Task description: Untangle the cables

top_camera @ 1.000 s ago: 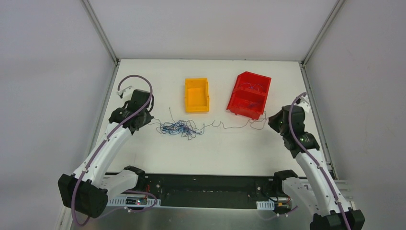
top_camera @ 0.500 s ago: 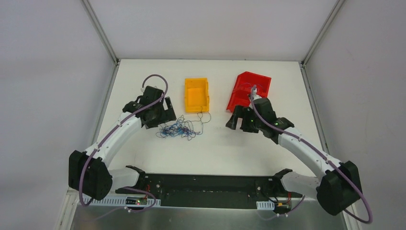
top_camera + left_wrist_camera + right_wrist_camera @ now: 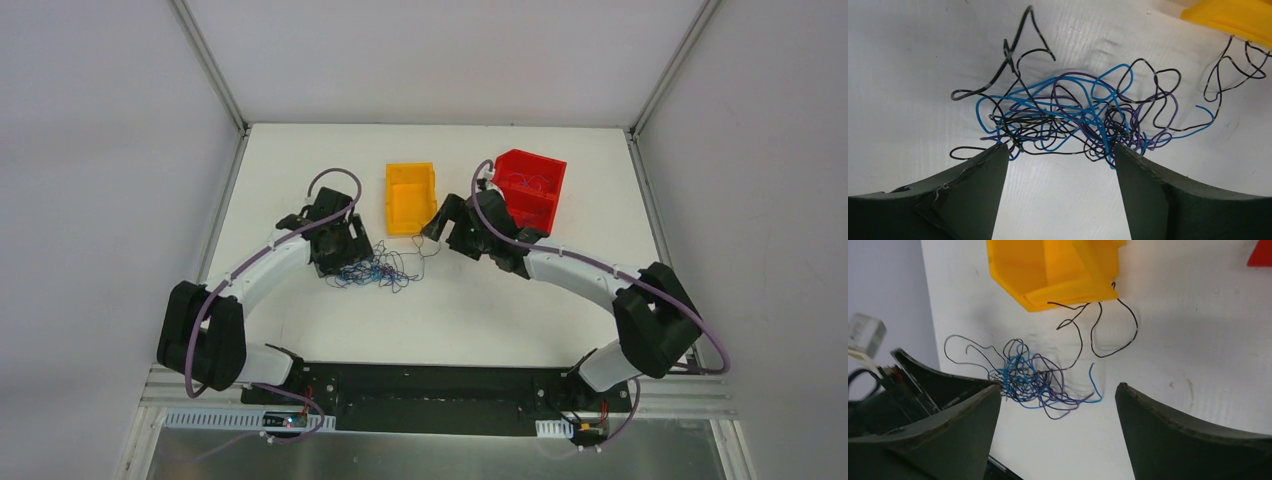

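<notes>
Cables (image 3: 1073,112), one tangle, yellow bin (image 3: 393,200), red bin (image 3: 522,158), left gripper (image 3: 1060,150), right gripper (image 3: 1058,386), both agape, empty

Bench (image 3: 450,320): white, matte, filling the middle of the overhead view
Walls (image 3: 100,150): plain pale grey panels at 9, 12 and 3 o'clock
Corner posts (image 3: 212,70): slim metal struts rising from the far corners, 11 and 1 o'clock
Rail (image 3: 430,385): black, along the near edge at 6 o'clock
Light: even, soft, faint shadows
</notes>
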`<state>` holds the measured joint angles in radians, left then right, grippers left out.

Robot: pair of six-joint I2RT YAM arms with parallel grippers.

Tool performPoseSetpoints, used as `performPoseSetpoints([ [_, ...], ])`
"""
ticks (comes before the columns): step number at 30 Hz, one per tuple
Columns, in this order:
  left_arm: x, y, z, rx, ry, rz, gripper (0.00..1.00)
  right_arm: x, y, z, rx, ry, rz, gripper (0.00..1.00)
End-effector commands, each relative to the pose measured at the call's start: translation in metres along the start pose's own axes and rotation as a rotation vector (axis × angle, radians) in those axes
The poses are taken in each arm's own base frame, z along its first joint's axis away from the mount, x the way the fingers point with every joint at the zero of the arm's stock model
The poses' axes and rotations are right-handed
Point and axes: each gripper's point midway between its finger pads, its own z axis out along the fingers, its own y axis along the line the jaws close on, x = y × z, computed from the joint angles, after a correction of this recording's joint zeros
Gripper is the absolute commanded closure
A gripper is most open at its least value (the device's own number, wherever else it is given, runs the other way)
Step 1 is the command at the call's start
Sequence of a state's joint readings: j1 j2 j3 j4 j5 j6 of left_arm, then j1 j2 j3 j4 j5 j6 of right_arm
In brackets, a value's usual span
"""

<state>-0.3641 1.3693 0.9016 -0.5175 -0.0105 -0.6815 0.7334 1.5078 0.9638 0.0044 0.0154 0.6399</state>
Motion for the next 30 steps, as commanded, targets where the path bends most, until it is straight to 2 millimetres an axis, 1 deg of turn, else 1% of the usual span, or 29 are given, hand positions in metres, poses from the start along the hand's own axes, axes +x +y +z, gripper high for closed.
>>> performPoseSetpoints([
  [1, -0.008, 0.007, 0.004, 0.03, -0.067, -0.138, 0.21, -0.02, 0.029, 0.024, -0.112, -0.126, 0.325, 0.14],
  [2, -0.009, 0.01, 0.004, 0.035, -0.07, -0.169, 0.22, -0.019, 0.035, 0.028, -0.119, -0.115, 0.336, 0.14],
  [4, -0.01, 0.016, 0.005, 0.037, -0.085, -0.214, 0.22, -0.009, 0.043, 0.037, -0.118, -0.086, 0.34, 0.14],
  [7, -0.008, 0.018, 0.003, 0.071, -0.077, -0.265, 0.22, 0.008, 0.052, 0.046, -0.122, -0.052, 0.359, 0.16],
  [10, -0.007, 0.019, 0.005, 0.085, -0.064, -0.292, 0.22, 0.022, 0.052, 0.051, -0.113, -0.046, 0.388, 0.18],
  [12, -0.006, 0.019, 0.007, 0.086, -0.053, -0.294, 0.22, 0.027, 0.05, 0.052, -0.12, -0.065, 0.405, 0.2],
  [14, -0.005, 0.019, 0.01, 0.085, -0.042, -0.293, 0.22, 0.031, 0.047, 0.058, -0.105, -0.06, 0.41, 0.22],
  [17, -0.006, 0.02, 0.012, 0.079, -0.038, -0.295, 0.23, 0.033, 0.049, 0.066, -0.104, -0.047, 0.415, 0.24],
  [20, -0.006, 0.021, 0.011, 0.073, -0.046, -0.3, 0.23, 0.032, 0.05, 0.074, -0.1, -0.055, 0.419, 0.28],
  [22, -0.007, 0.022, 0.01, 0.071, -0.053, -0.311, 0.24, 0.032, 0.046, 0.08, -0.081, -0.065, 0.428, 0.3],
  [25, -0.009, 0.023, 0.01, 0.07, -0.061, -0.316, 0.25, 0.031, 0.038, 0.088, -0.052, -0.09, 0.441, 0.36],
  [26, -0.009, 0.023, 0.01, 0.066, -0.062, -0.317, 0.25, 0.03, 0.035, 0.09, -0.043, -0.097, 0.443, 0.39],
  [27, -0.009, 0.025, 0.011, 0.061, -0.064, -0.319, 0.26, 0.028, 0.034, 0.092, -0.038, -0.106, 0.446, 0.44],
  [28, -0.008, 0.026, 0.012, 0.05, -0.062, -0.321, 0.27, 0.027, 0.032, 0.093, -0.033, -0.112, 0.45, 0.56],
  [29, -0.008, 0.028, 0.014, 0.04, -0.062, -0.323, 0.29, 0.024, 0.033, 0.093, -0.039, -0.114, 0.453, 0.81],
  [30, -0.006, 0.032, 0.017, 0.018, -0.058, -0.334, 0.31, 0.02, 0.035, 0.091, -0.054, -0.12, 0.462, 0.99],
])
